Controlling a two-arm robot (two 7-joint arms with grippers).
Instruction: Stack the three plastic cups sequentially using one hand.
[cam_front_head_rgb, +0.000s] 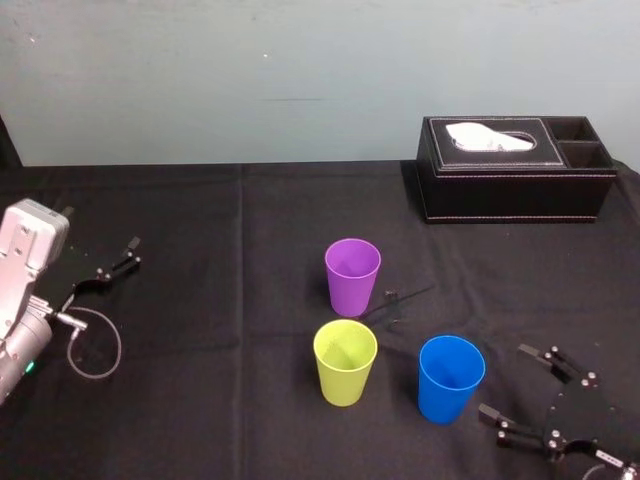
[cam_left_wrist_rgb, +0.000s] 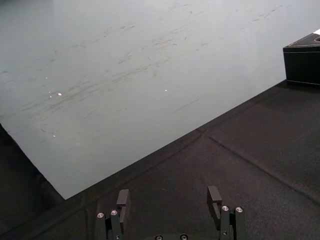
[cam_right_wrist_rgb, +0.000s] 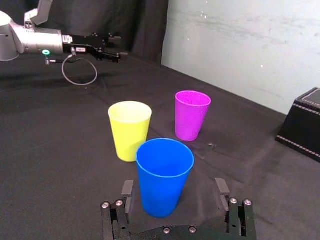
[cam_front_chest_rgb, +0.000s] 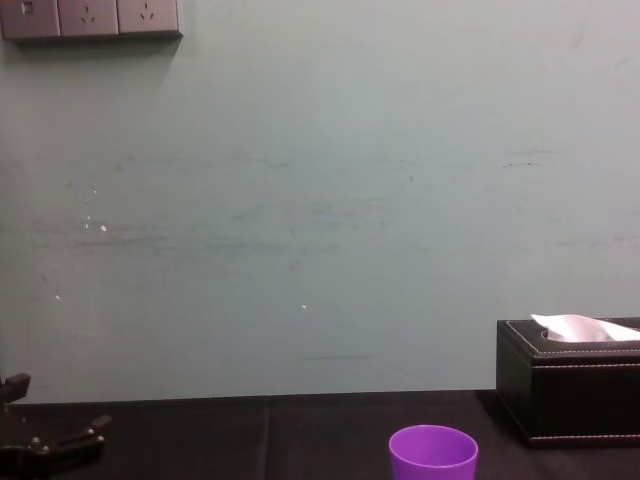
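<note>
The three plastic cups stand upright and apart on the black-clothed counter (cam_front_head_rgb: 220, 300). The purple cup (cam_front_head_rgb: 352, 275) is farthest back, the yellow-green cup (cam_front_head_rgb: 345, 360) is nearer the robot, and the blue cup (cam_front_head_rgb: 450, 378) is to its right, close but not touching. None is nested, so the task looks to be at its start.

The right claw (cam_front_head_rgb: 502, 380) sits low just beside the blue cup. Its fingers are spread wide, the gap faces the cup, and it grips nothing. The left claw (cam_front_head_rgb: 130, 254) is parked at the counter's left side, fingers likewise apart.

The step in hand appears to be the first grasp, on the blue cup. It would go best if the claw eases forward until the cup wall sits evenly between the fingers. It should then close gently below the rim, since thin plastic probably flexes and the taper may let a firm squeeze slip. A straight lift and a centred, upright descent into a neighbour's mouth should follow.

The cups are smooth, slightly glossy tumblers, wider at the mouth than at the base. They are likely light, so a nudge could topple one. The cloth is matte and faintly creased. A black stitched tissue box (cam_front_head_rgb: 515, 170) stands well apart at the back right.
</note>
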